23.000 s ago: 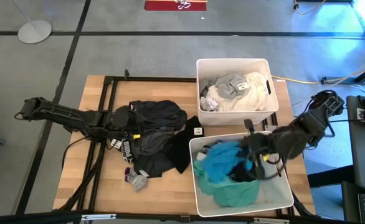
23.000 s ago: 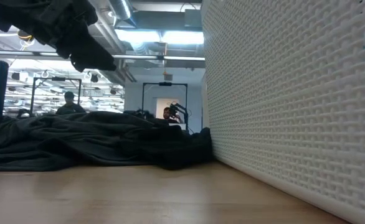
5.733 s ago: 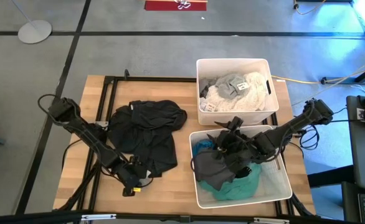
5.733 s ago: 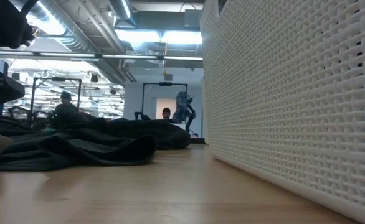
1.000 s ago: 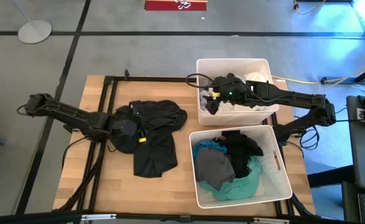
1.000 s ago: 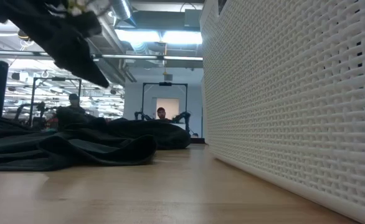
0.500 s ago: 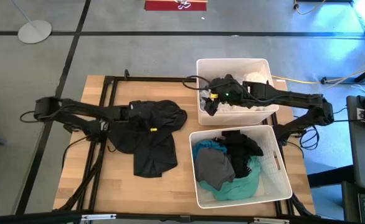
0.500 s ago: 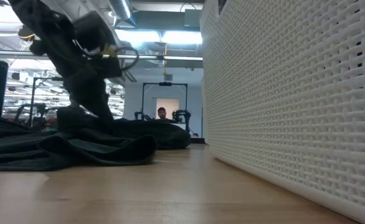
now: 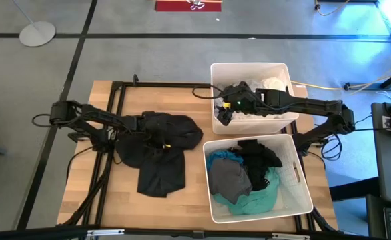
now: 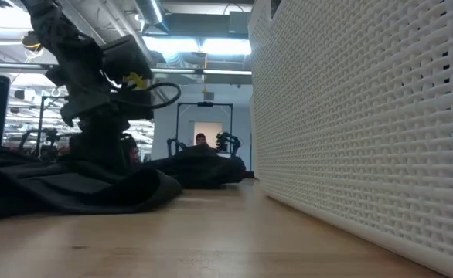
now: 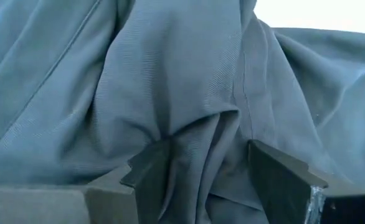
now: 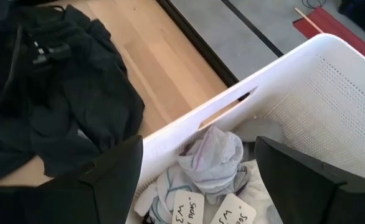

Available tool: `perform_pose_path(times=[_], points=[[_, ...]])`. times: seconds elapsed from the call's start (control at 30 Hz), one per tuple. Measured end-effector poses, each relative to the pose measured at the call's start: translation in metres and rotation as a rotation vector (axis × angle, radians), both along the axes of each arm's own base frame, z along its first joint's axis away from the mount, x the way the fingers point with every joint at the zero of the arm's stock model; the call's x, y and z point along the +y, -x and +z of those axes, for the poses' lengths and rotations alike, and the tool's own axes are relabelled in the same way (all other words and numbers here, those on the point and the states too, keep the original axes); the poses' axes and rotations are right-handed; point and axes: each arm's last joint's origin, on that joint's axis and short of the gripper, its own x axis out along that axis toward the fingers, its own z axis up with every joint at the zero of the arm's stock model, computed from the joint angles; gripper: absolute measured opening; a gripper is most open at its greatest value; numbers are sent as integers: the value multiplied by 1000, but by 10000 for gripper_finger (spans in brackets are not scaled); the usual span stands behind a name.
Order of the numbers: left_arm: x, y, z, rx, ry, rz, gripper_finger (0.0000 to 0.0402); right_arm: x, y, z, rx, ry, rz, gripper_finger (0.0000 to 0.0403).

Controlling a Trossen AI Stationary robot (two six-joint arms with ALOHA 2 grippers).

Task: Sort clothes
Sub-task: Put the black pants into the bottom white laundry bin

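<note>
A dark grey garment [image 9: 159, 153] lies crumpled in the middle of the wooden table [image 9: 89, 200]. My left gripper [image 9: 163, 141] is down on it, open, with a ridge of the cloth [image 11: 201, 143] standing between its fingers. My right gripper [image 9: 225, 111] hovers open over the left end of the far white bin [image 9: 283, 70], above a balled white sock [image 12: 213, 155] and tagged pale clothes [image 9: 249, 97]. Teal, grey and black clothes [image 9: 245, 177] fill the near bin [image 9: 302, 200]. My left gripper comes at the dark garment from above. Its two open fingers [image 11: 151, 177] are set down into the cloth near the garment's middle, and a raised fold [image 11: 207, 134] runs up between them. The garment lies slack on the table.
The two white bins stand side by side along the table's right half, and the near bin's wall [image 10: 366, 116] fills the right of the low view. Bare wood lies at the near left [image 9: 95, 207] and the far left [image 9: 162, 93]. A black frame rail [image 9: 112, 100] crosses the table.
My left gripper has gone down onto the dark garment. The cloth has bunched under it, and the garment's near flap has slid a little toward the near edge.
</note>
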Motion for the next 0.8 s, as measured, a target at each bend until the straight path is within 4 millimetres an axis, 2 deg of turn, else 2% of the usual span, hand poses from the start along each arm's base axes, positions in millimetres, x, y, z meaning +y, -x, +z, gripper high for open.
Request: perform_pose_path(times=[0.2, 0.33, 0.47, 0.67, 0.8], points=[[-7, -9, -10, -2, -161, -41, 202, 0, -2, -2, 8, -1, 0, 310], [-13, -14, -14, -20, -230, -70, 181, 0, -2, -3, 11, -2, 0, 310], [-14, -16, -15, -28, -253, -66, 135, 0, -2, -3, 12, -2, 0, 310], [-14, -15, -15, -27, -271, -56, 22, 0, -2, -3, 10, -4, -2, 310], [-14, -17, -15, -41, -311, -32, 15, 0, -2, -3, -4, -23, -23, 310]])
